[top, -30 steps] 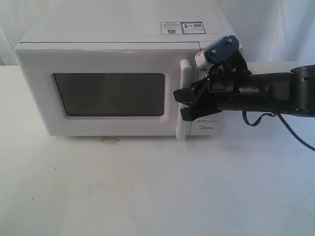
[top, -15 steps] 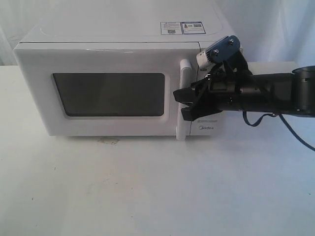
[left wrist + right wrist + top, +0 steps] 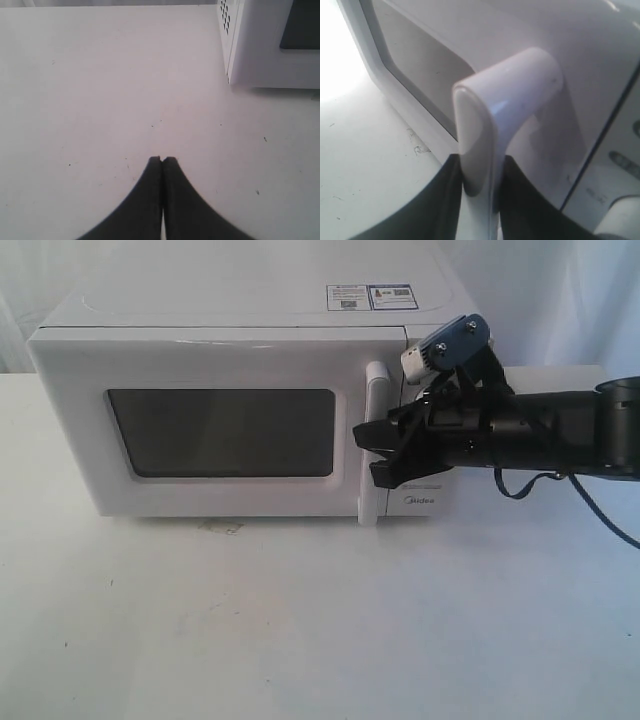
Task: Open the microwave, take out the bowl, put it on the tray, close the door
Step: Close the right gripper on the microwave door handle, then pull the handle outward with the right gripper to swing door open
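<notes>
The white microwave (image 3: 230, 350) stands at the back of the table, its door (image 3: 200, 365) closed flat against the body. My right gripper (image 3: 368, 452) reaches in from the right and is shut on the door's vertical white bar handle (image 3: 376, 390). In the right wrist view the handle (image 3: 485, 115) runs between the two black fingers (image 3: 445, 200), which press on both of its sides. My left gripper (image 3: 162, 160) is shut on nothing and hangs over bare table near a corner of the microwave (image 3: 260, 45). The dark window hides the bowl. No tray is in view.
The white table (image 3: 300, 620) stretches in front of the microwave, with a faint stain (image 3: 220, 527) by its front edge. The right arm's black cable (image 3: 590, 510) trails over the table at the right. A pale curtain hangs behind.
The right arm has shifted only slightly at the handle. The door looks just as closed as before.
</notes>
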`<state>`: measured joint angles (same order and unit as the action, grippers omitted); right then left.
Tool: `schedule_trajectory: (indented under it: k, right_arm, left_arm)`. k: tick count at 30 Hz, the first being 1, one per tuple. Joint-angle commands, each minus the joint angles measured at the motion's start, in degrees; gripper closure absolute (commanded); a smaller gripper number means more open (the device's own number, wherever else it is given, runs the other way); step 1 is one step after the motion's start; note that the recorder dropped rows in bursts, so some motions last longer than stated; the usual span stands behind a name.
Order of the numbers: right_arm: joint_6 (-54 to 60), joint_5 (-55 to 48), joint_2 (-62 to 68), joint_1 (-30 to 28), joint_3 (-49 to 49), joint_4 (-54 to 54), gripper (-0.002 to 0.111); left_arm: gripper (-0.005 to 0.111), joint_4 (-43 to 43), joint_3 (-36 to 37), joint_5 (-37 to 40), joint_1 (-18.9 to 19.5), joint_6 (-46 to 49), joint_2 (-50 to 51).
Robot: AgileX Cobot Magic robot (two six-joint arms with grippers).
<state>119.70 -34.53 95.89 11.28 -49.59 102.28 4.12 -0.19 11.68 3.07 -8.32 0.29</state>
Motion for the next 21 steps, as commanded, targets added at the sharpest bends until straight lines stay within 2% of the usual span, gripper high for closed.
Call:
schedule_trajectory:
  k: [1, 21]
  right_arm:
    - [1.4, -35.4, 3.9, 5.3, 1.1, -3.3, 0.108]
    - [1.5, -35.4, -2.3, 6.8, 6.8, -2.3, 0.108]
  left_arm:
    - [0.107, -0.1, 0.2, -0.1, 0.2, -0.3, -0.3]
    - [0.107, -0.1, 0.2, -0.1, 0.2, -0.3, -0.3]
